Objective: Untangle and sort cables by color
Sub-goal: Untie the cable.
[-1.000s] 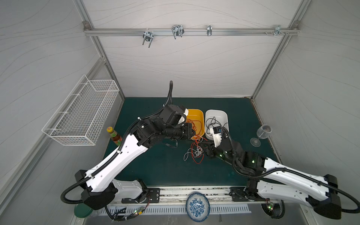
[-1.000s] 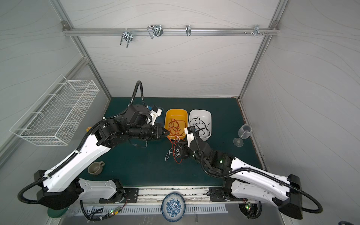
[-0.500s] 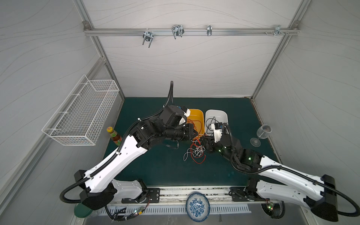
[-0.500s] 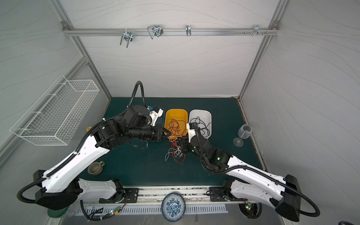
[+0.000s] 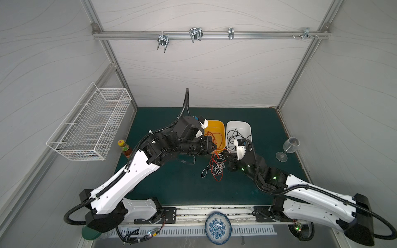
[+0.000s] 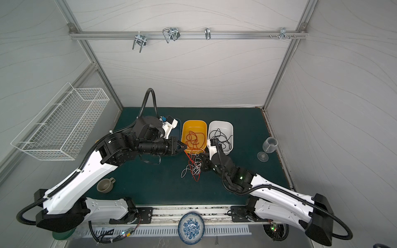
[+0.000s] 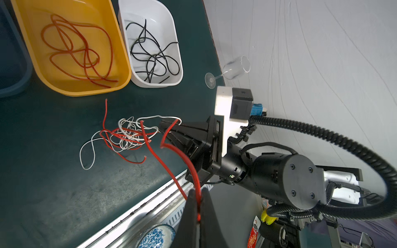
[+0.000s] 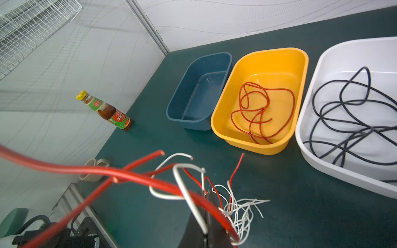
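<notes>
On the dark green mat (image 5: pixel 171 182), a red-and-white tangle (image 5: pixel 216 169) lies just at 6 o'clock of the yellow bin (image 5: pixel 217 126). The left gripper (image 7: pixel 199 193) is clamped on a red cable (image 7: pixel 171 150) that rises out of the tangle. The right gripper (image 8: pixel 205 204) is closed at the tangle's 3 o'clock edge, apparently pinching a white cable (image 8: pixel 187 193). Step in hand: separation. The next move calls for drawing the grippers apart slowly, then placing red in the yellow bin.

White wire basket (image 5: pixel 90 122) hanging on the side wall, sauce bottle (image 5: pixel 124 148) standing below it on the dark green mat (image 5: pixel 171 184), wine glass (image 5: pixel 291 145) standing near the opposite wall, small mug (image 6: pixel 105 185) sitting near the front edge, blue-patterned plate (image 5: pixel 218 227) lying on the front ledge, metal hooks (image 5: pixel 195 35) hanging overhead.
</notes>
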Motion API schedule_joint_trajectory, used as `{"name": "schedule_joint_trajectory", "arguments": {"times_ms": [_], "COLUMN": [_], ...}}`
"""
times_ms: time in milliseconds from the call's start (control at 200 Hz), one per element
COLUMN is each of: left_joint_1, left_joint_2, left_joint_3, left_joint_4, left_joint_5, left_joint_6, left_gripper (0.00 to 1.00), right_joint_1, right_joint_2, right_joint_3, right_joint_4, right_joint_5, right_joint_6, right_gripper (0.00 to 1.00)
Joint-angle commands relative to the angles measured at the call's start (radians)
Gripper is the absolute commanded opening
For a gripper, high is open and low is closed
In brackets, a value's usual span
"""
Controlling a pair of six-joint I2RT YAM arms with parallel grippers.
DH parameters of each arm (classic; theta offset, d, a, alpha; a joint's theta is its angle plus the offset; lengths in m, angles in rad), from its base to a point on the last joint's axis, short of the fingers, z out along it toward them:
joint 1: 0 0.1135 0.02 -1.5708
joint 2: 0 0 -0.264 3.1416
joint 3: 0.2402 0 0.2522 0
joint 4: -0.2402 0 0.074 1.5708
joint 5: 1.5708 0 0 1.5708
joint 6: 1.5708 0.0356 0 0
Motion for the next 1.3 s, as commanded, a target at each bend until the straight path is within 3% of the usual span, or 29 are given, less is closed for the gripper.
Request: {"name": "schedule_joint_trajectory", "arguments": {"times_ms": [0, 390, 590, 1040, 1295], "left_joint_1": [-0.001, 0.008, 0.022, 0.024, 0.027], "left_joint_2": [0.015, 0.045, 0.093, 0.191, 0.209], "left_joint_3": [0.101, 0.229, 0.370, 0.669, 0.653], "left_joint_4": [-0.053, -0.129, -0.165, -0.181, -0.141], "left_joint_5": [-0.092, -0.215, -0.261, -0.198, -0.247], "left_joint_6": [0.069, 0.143, 0.194, 0.227, 0.295], "left_gripper": [0.00, 0.00, 0.00, 0.00, 0.00], "right_joint_1": [-0.004, -0.045, -0.047, -0.059, -0.062], "right_joint_2": [-0.065, -0.237, -0.228, -0.177, -0.186], "right_joint_3": [-0.038, -0.201, -0.250, -0.322, -0.320], "right_joint_4": [-0.050, -0.180, -0.214, -0.164, -0.175], "right_joint_5": [0.045, 0.059, 0.071, 0.073, 0.077], "right_joint_6": [0.027, 0.134, 0.188, 0.221, 0.210], "right_gripper": [0.00, 0.00, 0.00, 0.00, 0.00]}}
